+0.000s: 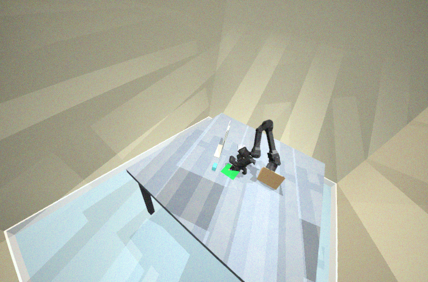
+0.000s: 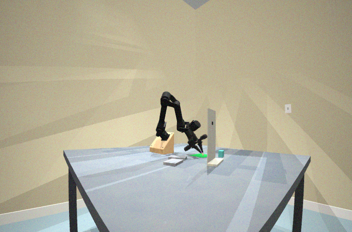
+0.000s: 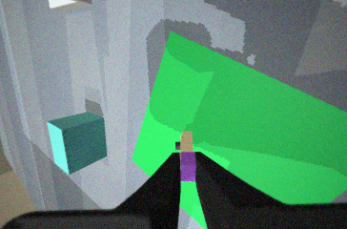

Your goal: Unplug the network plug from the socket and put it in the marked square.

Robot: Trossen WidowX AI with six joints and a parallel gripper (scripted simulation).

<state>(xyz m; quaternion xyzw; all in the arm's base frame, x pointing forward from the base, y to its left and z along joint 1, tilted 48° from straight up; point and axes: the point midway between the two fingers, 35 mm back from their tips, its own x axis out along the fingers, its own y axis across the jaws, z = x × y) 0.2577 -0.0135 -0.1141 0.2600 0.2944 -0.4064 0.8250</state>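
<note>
Now your gripper [image 1: 233, 169] [image 2: 202, 153] [image 3: 186, 158] grasps the plug [image 2: 202, 154] [image 3: 188, 167] at the marked square [image 1: 228, 173] [image 2: 197, 155] [image 3: 257, 129]. Placement is underway; next, confirm support, then release.

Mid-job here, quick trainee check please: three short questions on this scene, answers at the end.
1. True or false: the plug is in the socket.
2. Which colour is the marked square?
A) red
B) green
C) white
3. Fill in: the tool is shut on the ____.

Key: 1 false; 2 B; 3 plug
</note>
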